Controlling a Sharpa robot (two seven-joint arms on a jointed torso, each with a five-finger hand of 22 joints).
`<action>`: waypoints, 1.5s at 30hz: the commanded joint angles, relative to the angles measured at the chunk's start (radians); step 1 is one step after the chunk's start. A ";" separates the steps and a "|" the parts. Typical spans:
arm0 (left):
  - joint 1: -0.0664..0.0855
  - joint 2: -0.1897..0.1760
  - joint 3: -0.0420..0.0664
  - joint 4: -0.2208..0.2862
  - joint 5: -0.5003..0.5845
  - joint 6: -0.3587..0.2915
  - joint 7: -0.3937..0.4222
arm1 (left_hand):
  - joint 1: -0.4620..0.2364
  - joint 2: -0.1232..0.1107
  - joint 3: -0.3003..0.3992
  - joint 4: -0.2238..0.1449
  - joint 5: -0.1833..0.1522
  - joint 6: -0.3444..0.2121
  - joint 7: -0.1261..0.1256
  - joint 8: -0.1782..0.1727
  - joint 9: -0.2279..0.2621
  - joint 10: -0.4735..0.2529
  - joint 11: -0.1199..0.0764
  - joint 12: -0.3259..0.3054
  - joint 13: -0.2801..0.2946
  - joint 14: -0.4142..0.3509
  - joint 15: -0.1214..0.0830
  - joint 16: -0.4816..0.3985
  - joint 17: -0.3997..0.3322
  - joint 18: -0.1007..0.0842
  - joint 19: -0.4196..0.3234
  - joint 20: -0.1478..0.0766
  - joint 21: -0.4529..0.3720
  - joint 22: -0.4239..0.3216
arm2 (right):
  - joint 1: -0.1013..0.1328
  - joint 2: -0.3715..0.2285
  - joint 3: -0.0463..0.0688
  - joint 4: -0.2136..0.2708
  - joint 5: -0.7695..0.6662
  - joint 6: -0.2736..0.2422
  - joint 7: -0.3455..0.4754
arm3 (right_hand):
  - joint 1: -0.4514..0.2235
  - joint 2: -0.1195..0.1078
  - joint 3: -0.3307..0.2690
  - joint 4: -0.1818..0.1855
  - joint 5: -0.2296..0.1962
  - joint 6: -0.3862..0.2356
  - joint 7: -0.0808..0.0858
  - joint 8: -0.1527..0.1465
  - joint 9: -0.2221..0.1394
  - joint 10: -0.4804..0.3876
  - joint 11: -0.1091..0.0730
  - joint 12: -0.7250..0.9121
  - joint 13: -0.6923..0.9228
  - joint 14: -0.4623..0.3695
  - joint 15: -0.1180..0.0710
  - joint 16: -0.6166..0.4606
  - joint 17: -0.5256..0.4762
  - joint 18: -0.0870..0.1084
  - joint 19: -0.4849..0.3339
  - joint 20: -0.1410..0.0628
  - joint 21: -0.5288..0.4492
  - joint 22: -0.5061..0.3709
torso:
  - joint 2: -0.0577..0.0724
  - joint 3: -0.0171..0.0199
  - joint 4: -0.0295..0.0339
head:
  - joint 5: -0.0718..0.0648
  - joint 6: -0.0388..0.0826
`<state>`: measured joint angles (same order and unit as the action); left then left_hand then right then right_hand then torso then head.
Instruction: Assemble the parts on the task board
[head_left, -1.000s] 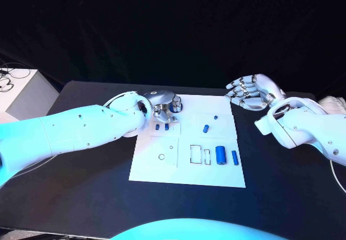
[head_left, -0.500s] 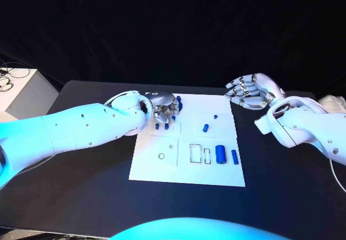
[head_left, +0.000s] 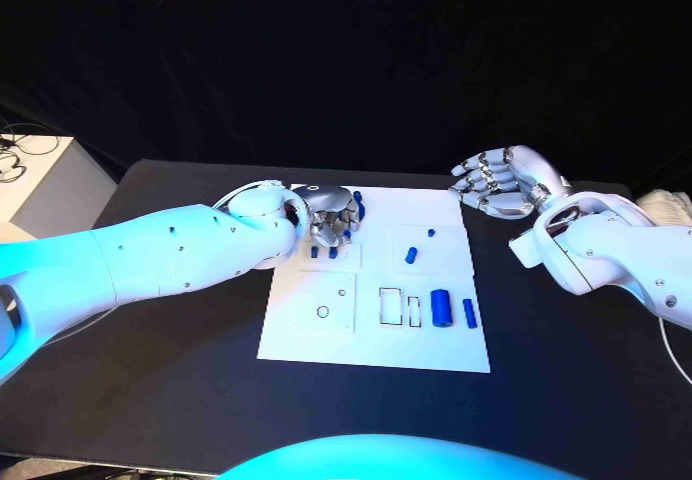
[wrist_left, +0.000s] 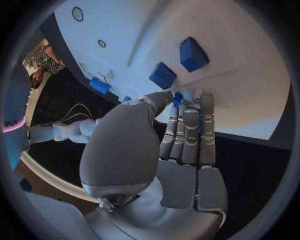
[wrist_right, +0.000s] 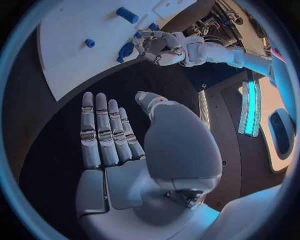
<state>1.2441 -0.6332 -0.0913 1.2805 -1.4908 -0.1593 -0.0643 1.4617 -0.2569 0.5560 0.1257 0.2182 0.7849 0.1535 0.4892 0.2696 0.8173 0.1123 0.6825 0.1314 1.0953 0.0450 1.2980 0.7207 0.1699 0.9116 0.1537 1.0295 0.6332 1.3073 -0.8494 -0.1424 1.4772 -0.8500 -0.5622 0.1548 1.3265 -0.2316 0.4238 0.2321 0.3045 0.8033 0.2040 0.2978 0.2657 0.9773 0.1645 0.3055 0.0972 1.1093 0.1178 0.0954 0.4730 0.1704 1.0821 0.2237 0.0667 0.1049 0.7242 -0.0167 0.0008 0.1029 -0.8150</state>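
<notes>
My desk is black, and the task board on it is white with thin dark outlines of a circle and rectangles. The parts are blue. My left hand and right hand are silver on white arms. What my left fingers touch looks blue, though I can't see it well.

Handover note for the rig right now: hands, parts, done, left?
Left robot hand: at the task board's far left corner, fingertips pinching a small blue part, two blue blocks just beyond.
Right robot hand: open, holds nothing, over the black table beside the board's far right corner.
Done: cannot tell.
Left: loose blue parts by the outlined slots near the board's middle.
</notes>
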 joint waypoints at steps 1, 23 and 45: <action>-0.001 0.003 0.000 -0.005 -0.007 0.010 0.006 | 0.010 0.004 0.010 0.000 0.001 0.008 0.002 -0.006 -0.002 0.008 0.003 -0.005 -0.003 0.007 0.001 0.006 -0.002 0.015 0.000 -0.008 0.007 0.003 | 0.000 0.000 0.000 0.001 0.000 0.007 0.011 | -0.005 0.001 -0.005 -0.003 0.004 -0.006 0.030 -0.003 -0.002 0.001 0.005 -0.005 -0.001 -0.003 0.000 -0.006 -0.001 0.014 -0.008 0.002 -0.003 -0.001 | -0.001 0.0007 0.0013 | -0.002 -0.002; -0.001 0.005 0.000 -0.010 0.011 0.042 0.007 | -0.004 0.026 0.066 -0.040 -0.003 0.081 0.004 -0.043 -0.012 0.094 -0.013 -0.059 -0.033 0.084 -0.014 0.065 0.072 0.015 -0.003 -0.018 0.068 0.041 | 0.000 0.000 0.000 0.002 0.000 0.009 0.012 | -0.005 0.001 -0.006 -0.004 0.004 -0.006 0.029 -0.003 -0.002 0.001 0.004 -0.005 -0.003 -0.003 -0.001 -0.006 -0.002 0.014 -0.008 0.002 -0.002 -0.003 | -0.001 0.0003 0.0013 | -0.001 -0.008; -0.002 -0.009 0.012 -0.006 0.112 -0.108 0.101 | -0.033 0.040 0.077 -0.075 -0.001 0.172 -0.014 -0.076 0.017 0.234 -0.038 -0.175 -0.049 0.169 -0.036 0.107 0.161 0.016 0.020 -0.038 0.092 0.049 | 0.000 0.001 0.000 0.001 0.000 0.011 0.011 | -0.006 0.003 -0.006 -0.004 0.005 -0.005 0.029 -0.002 -0.002 0.002 0.004 -0.004 -0.005 -0.001 -0.001 -0.007 -0.003 0.015 -0.007 0.002 -0.002 -0.005 | -0.001 -0.0002 0.0007 | -0.004 0.001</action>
<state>1.2426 -0.6428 -0.0806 1.2706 -1.4254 -0.2103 -0.0116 1.4373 -0.2153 0.6344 0.0564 0.2162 0.9528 0.1391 0.4195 0.2861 1.0426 0.0737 0.5120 0.0832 1.2599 0.0090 1.4018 0.8823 0.1699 0.9291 0.1178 1.1145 0.6805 1.3073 -0.8489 -0.1424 1.4783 -0.8495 -0.5605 0.1556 1.3265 -0.2316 0.4210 0.2292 0.3043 0.8033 0.2040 0.2978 0.2649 0.9774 0.1645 0.3055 0.0925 1.1093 0.1178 0.0917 0.4705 0.1704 1.0821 0.2237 0.0667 0.1004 0.7236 -0.0168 0.0013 0.0991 -0.8144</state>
